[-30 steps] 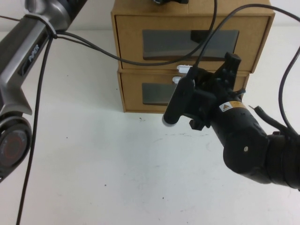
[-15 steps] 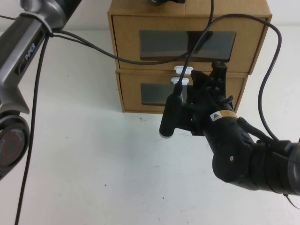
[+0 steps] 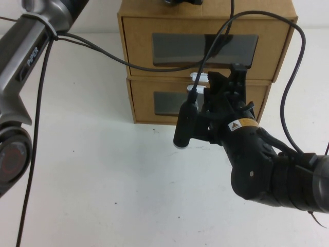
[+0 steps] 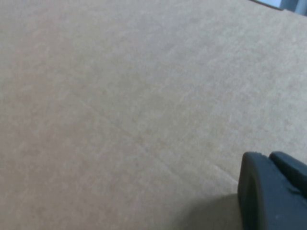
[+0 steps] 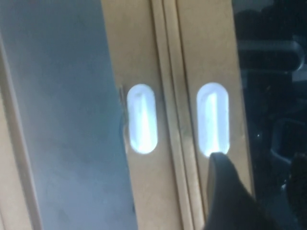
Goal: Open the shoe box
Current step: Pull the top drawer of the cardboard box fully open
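On the white bench [image 3: 103, 180], the right hand [image 3: 226, 85] hovered just in front of two stacked cardboard shoe boxes, level with the seam between them and close to their white pull tabs. How far it was open could not be told, and it appeared to have hold of nothing. The lower tab [image 3: 192, 88] sat at the top edge of the lower box [image 3: 146, 105] and the upper tab [image 3: 197, 76] at the bottom edge of the upper box [image 3: 139, 43], one just above the other. Each box had a drawer-style front with a dark window. Which of the two was to be opened could not be told. The tabs looked small, smooth and probably slippery, the only place to take hold, so a firm pinch and a straight pull toward the robot seemed called for. The cardboard looked light and fairly stiff but easy to crush or tear, and a light stack could slide across the bench rather than let its drawer out. Farthest back, the left hand [image 3: 180, 2] rested on top of the upper box, well placed to steady it; its opening could not be told either.
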You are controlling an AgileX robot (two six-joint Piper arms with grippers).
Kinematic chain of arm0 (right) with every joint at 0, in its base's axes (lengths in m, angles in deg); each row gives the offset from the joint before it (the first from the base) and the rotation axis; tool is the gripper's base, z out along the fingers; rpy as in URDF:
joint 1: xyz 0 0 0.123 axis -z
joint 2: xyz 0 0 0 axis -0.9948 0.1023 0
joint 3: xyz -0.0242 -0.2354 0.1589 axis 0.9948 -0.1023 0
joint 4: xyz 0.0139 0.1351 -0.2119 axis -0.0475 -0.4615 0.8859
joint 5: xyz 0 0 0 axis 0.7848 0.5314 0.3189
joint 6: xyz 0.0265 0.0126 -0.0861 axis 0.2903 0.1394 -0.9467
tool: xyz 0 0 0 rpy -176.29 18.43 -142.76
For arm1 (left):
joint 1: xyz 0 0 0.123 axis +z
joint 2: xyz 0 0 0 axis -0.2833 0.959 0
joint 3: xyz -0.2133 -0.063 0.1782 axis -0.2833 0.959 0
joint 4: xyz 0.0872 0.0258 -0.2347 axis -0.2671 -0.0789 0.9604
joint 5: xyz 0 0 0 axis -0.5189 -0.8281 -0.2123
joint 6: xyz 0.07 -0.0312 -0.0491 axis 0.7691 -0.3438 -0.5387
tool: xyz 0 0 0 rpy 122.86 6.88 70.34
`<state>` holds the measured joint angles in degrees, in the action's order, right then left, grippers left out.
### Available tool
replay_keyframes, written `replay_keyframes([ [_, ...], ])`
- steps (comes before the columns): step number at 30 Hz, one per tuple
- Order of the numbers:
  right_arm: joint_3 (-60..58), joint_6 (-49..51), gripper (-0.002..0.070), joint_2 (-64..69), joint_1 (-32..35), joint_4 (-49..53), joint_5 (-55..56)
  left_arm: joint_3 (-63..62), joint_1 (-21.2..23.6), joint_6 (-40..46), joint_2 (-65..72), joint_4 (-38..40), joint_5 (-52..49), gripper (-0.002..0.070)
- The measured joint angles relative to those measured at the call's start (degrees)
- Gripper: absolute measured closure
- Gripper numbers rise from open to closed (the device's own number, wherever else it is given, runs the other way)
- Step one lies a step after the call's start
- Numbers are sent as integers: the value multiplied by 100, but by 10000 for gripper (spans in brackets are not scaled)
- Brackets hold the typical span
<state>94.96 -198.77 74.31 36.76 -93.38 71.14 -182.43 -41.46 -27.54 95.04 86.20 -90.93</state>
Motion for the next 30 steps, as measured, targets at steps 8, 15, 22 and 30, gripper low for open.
replay_keyframes([
  [8,551,-972,423,241,0,-218,-255,0,0,35,0,0,0,682],
  [15,676,-1572,423,490,0,-624,-315,0,0,35,0,0,0,682],
  [22,685,-1533,425,490,0,-647,-307,0,0,48,0,0,0,682],
  [30,685,-1386,430,490,0,-514,-307,0,0,48,0,0,0,682],
])
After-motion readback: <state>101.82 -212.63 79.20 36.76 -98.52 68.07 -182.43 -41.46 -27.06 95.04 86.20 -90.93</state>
